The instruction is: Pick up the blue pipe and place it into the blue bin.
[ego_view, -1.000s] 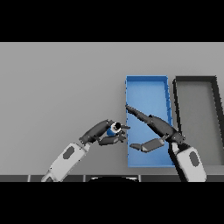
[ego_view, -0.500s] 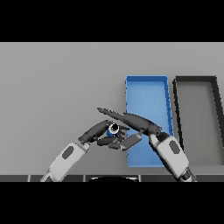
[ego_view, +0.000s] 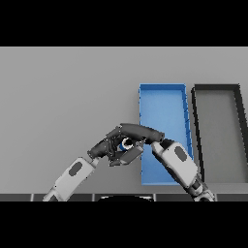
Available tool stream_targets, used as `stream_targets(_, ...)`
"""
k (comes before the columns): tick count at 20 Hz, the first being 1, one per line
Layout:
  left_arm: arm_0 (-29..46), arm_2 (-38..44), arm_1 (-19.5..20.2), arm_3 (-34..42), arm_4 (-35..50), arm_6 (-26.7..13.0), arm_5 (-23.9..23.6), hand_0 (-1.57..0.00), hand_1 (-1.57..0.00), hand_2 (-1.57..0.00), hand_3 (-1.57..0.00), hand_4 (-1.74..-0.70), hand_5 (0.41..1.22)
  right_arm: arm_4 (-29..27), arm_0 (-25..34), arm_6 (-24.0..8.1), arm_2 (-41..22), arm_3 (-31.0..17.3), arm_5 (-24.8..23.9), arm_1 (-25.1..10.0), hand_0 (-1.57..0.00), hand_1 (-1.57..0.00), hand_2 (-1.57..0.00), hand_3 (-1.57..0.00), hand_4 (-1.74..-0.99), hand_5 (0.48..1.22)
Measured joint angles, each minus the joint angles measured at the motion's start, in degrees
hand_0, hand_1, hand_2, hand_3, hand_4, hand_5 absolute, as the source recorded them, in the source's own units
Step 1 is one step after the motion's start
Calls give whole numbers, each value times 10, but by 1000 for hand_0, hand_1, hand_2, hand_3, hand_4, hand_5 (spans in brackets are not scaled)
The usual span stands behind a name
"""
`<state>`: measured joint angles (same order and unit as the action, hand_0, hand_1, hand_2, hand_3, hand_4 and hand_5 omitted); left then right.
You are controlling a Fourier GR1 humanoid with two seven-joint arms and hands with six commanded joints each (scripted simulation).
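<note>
The blue pipe (ego_view: 127,143), a short piece with a dark bore, is held just above the table, left of the blue bin (ego_view: 162,95). My left hand (ego_view: 107,146) comes in from the lower left with its fingers curled round the pipe. My right hand (ego_view: 141,131) reaches across from the lower right. Its fingers bend round the far and left sides of the pipe and its thumb sits below it, so the pipe is between them. Most of the pipe is hidden by the two hands. The right forearm covers the blue bin's near right corner.
A dark grey bin (ego_view: 216,89) stands right beside the blue bin on its right side. The grey table (ego_view: 63,92) stretches to the left and to the back.
My right hand has swung left from over the blue bin to the pipe and now brackets it. The left hand with the pipe has stayed almost where it was.
</note>
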<state>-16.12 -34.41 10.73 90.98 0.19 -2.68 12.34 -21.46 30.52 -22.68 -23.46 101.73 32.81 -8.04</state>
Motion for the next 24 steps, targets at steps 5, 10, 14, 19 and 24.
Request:
stream_targets(5,21,20,-33,-3,35,18,6,-1404,-1390,-1310,-1364,-1697,1221,-31,-5,50,-9,-14,-8,4,-1428,-1425,-1431,-1370,-1441,1019)
stream_targets(10,18,34,-39,-6,40,20,18,-1516,-1512,-1388,-1503,-1727,1221,-5,5,96,-22,-10,-16,-27,-1524,-1523,-1525,-1505,-1475,1155)
stream_targets(14,10,30,-13,-2,-2,45,35,-740,-693,-625,-682,-1307,1221,-37,3,79,-29,-4,-44,-26,-1552,-1551,-1552,-1544,-1488,1194)
stream_targets(19,3,29,-4,-12,-64,82,64,-242,-226,-204,-223,-999,930,-34,5,67,-35,5,-48,-26,-1565,-1565,-1565,-1562,-1494,1212)
stream_targets(24,14,35,1,-3,-68,43,52,-79,-74,-66,-72,-889,664,-21,6,76,-41,12,-52,-29,-1569,-1569,-1569,-1568,-1495,1218)
